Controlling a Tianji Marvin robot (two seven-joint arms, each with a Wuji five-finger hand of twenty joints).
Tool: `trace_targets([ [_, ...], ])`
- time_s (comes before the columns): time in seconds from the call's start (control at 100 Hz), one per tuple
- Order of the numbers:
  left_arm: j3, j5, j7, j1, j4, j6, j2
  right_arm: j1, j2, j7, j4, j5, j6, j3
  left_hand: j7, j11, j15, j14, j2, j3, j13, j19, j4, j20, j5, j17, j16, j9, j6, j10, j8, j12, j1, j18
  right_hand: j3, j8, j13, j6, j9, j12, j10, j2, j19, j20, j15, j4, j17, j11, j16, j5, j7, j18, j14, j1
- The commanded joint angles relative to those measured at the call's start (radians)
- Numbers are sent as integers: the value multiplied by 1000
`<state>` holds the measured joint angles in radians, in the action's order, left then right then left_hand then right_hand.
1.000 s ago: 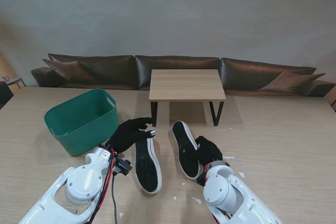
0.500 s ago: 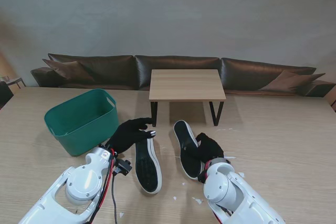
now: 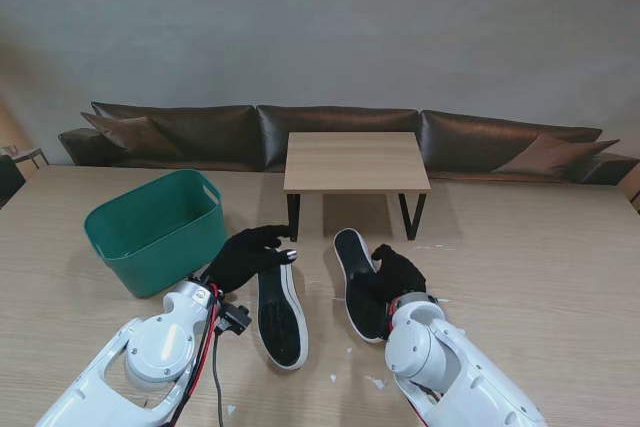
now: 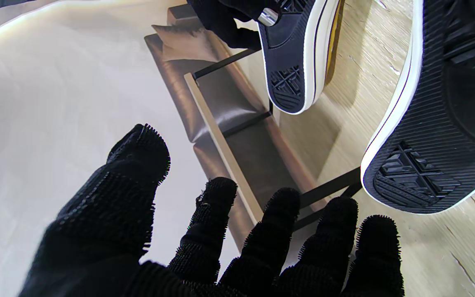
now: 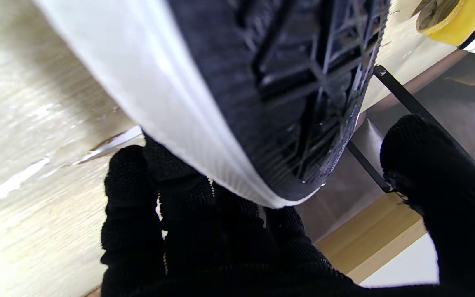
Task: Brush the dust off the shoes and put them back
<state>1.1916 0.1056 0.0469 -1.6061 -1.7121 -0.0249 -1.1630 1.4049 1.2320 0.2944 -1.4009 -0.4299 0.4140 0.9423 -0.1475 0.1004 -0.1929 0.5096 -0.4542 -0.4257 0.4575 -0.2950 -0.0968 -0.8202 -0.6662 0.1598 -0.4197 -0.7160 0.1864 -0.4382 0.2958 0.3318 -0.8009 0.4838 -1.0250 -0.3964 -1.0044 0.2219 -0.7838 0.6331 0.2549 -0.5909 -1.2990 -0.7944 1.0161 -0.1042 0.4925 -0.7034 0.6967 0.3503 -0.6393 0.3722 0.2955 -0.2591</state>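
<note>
pale wood tabletop (image 3: 540, 247), dark sofa (image 3: 330, 132) at twelve o'clock before a grey wall. right hand (image 3: 398, 275) fingers grasp the right shoe (image 3: 356, 282); left hand (image 3: 245, 257) fingers released beside the left shoe (image 3: 280, 315).

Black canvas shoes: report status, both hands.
Right hand shut on right black white-soled shoe. Left hand open beside left shoe. Small wooden table close ahead.

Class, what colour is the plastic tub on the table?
Green tub; it shows best in the stand's overhead view.

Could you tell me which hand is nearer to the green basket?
Left. The left hand is just right of the green basket; the right hand is farther right, gripping a shoe.
</note>
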Motion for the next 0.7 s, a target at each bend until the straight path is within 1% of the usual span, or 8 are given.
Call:
trace_targets([
  [0.0,-1,-4,-22,-1,-1,0,-3,-6,1,-17,-4,-9,7,-4,-4,6,11,-5,41,24,-21,27,24,-9,-28,-12,-13,-23,-32,13,6,8,-24,-38,25,15,5,-21,26,-15,-27,26,4,11,-3,33,-77,-1,0,-47,-18,0,25,42],
  [0.4,1,-3,-25,-1,-1,2,-2,-27,3,-17,6,-19,20,-12,-7,9,8,-5,40,25,-17,27,25,-9,-35,-10,-14,-33,-32,14,8,15,-26,-37,25,29,1,-24,19,-15,-28,30,5,11,-6,34,-78,-3,-2,-37,-28,0,21,41],
  [0.46,1,-4,-26,-1,0,2,-2,-30,4,-12,7,-24,20,-14,-8,10,8,-4,39,25,-17,27,25,-9,-36,-10,-14,-34,-32,13,8,16,-26,-37,25,30,2,-36,20,-16,-29,32,11,14,-7,34,-81,-2,-2,-37,-29,-1,21,43],
  [0.69,1,-2,-24,-4,-2,0,-2,-42,1,-13,-3,-45,31,-18,-7,8,8,-5,40,26,-19,26,25,-8,-35,-10,-13,-32,-34,12,8,16,-25,-37,28,31,9,-45,24,-16,-29,33,15,16,-14,35,-81,-1,-5,-29,-35,-1,18,45],
])
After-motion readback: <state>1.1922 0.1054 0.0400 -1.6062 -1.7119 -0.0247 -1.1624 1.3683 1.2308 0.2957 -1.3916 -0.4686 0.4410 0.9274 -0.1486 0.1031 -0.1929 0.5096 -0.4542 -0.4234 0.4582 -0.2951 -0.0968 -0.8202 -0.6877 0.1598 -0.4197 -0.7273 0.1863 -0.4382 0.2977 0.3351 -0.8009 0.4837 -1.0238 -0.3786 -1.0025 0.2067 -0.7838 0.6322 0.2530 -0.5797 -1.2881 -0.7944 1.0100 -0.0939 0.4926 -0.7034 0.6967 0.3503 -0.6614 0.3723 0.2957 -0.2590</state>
